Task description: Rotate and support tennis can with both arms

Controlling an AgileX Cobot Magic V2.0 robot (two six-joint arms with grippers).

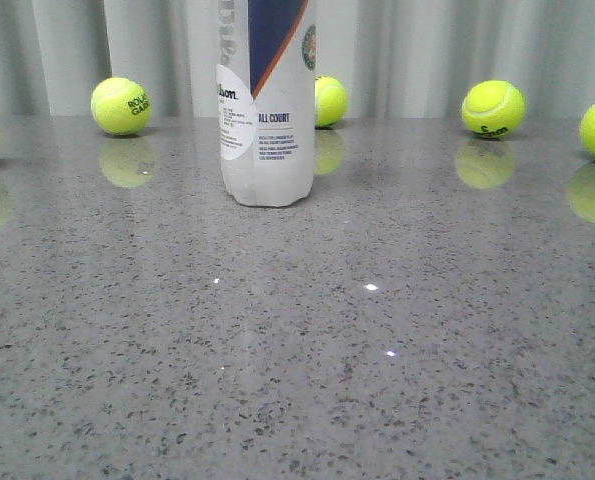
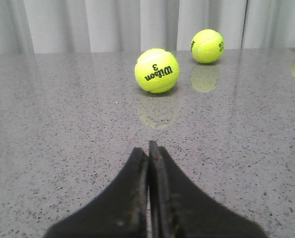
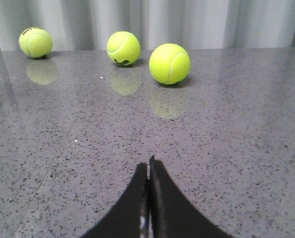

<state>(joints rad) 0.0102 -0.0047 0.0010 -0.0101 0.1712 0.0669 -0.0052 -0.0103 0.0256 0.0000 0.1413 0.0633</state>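
1. The tennis can (image 1: 267, 100) stands upright on the grey speckled desk (image 1: 297, 350), toward its far edge. It is frosted plastic with a navy-and-white label, an orange stripe and "ALL COURT" print.
2. Yellow-green tennis balls lie left and right of the can; one (image 1: 329, 100) sits just behind it.
3. The left gripper (image 2: 148, 148) hovers low over the desk, fingers pressed together, empty.
4. The right gripper (image 3: 148, 163) likewise, fingers clenched on nothing.
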